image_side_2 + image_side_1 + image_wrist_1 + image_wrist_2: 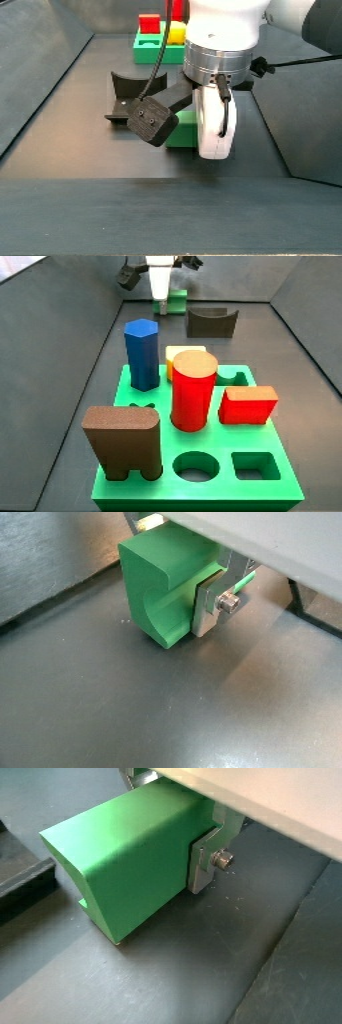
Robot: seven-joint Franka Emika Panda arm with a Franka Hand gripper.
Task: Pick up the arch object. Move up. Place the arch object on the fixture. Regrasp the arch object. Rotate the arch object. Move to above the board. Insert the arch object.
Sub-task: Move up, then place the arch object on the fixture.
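Observation:
My gripper [177,600] is shut on the arch object [160,587], a bright-green block with an arched notch. One silver finger [210,608] with a bolt presses on its side; the other finger is hidden behind it. In both wrist views the arch object [120,863] hangs low at the dark floor, and I cannot tell if it touches. In a side view the gripper [210,135] stands beside the fixture [134,95]. The fixture [210,321] sits to the right of the held arch object [174,301]. The board [160,481] lies near the front.
On the board stand a blue hexagonal peg [142,351], a red cylinder [193,391], a red block [249,404] and a big brown notched block [123,439]. Grey walls [67,346] enclose the floor. A dark camera unit [151,122] hangs by the gripper.

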